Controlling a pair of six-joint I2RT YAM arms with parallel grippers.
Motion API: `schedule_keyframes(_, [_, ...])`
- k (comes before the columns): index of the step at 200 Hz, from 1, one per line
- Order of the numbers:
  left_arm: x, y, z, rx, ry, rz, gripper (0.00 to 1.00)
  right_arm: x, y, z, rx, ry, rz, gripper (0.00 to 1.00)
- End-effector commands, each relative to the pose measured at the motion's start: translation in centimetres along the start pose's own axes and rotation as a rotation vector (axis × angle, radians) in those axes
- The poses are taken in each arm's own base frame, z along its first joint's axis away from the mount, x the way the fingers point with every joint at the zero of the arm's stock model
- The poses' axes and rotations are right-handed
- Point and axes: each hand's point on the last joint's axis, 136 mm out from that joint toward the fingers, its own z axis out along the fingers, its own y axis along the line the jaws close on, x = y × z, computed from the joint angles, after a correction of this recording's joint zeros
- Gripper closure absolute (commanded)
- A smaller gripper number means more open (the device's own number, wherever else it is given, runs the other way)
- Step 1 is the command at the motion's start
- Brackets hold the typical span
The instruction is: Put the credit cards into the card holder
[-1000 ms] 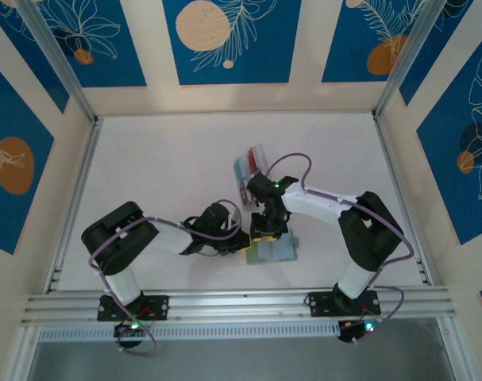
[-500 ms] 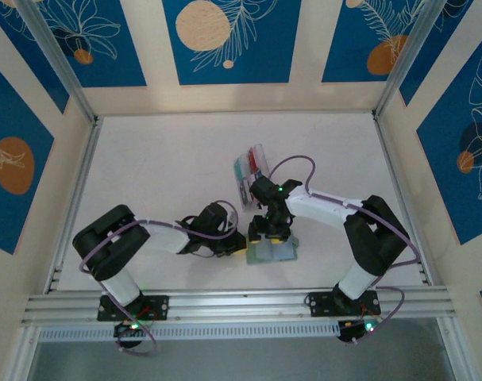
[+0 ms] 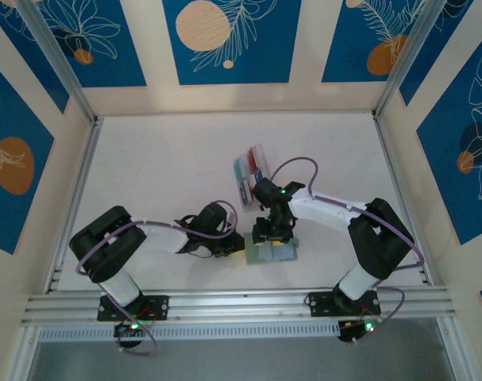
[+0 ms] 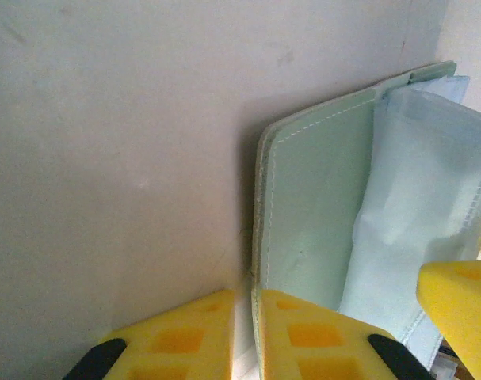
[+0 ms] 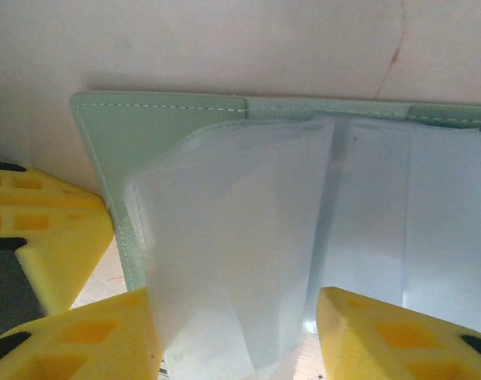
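Note:
The card holder (image 3: pixel 274 252), a sage-green wallet, lies open on the table near the front. Its clear inner sleeves (image 5: pixel 240 237) stand up from the cover. My left gripper (image 4: pixel 244 332) is slightly open at the left edge of the cover (image 4: pixel 311 214), one yellow finger on each side. My right gripper (image 5: pixel 236 340) hangs over the wallet from behind, open, with a raised clear sleeve between its fingers. Both grippers meet at the wallet in the top view, left (image 3: pixel 239 246) and right (image 3: pixel 272 235). The credit cards (image 3: pixel 247 167), red and teal, stand in a clear box behind.
The clear plastic box (image 3: pixel 252 155) sits just behind the right wrist. Metal frame rails (image 3: pixel 241 302) run along the near edge and up both sides. Patterned walls enclose the white table (image 3: pixel 161 159).
My right gripper has shifted slightly nearer over the open wallet. The left gripper has stayed on the wallet's left edge, its arm settling a little.

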Motion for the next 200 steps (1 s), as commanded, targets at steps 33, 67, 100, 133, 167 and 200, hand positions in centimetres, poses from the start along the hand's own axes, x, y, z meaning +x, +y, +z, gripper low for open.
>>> schedule_keyframes(33, [0.3, 1.9, -0.9, -0.087, 0.021, -0.028, 0.84, 1.2, -1.3, 0.5, 0.043, 0.026, 0.021, 0.56])
schedule_keyframes(67, [-0.2, 0.9, -1.9, -0.101, 0.013, 0.017, 0.82, 1.4, -1.5, 0.6, 0.043, 0.028, 0.021, 0.59])
schedule_keyframes(100, [-0.5, -0.7, -3.5, -0.125, -0.004, 0.088, 0.78, 1.3, -0.7, 0.7, -0.016, 0.041, 0.021, 0.54])
schedule_keyframes(133, [-0.7, -1.7, -4.5, -0.129, -0.015, 0.121, 0.76, 1.4, -0.3, -0.1, -0.040, 0.029, 0.015, 0.47])
schedule_keyframes(167, [-0.7, -1.8, -4.1, -0.120, -0.008, 0.120, 0.76, 1.5, -0.6, -0.7, -0.023, 0.019, 0.009, 0.43])
schedule_keyframes(200, [-0.8, -2.1, -4.1, -0.111, -0.007, 0.123, 0.75, 1.6, -0.7, -1.0, -0.022, 0.019, 0.009, 0.39])
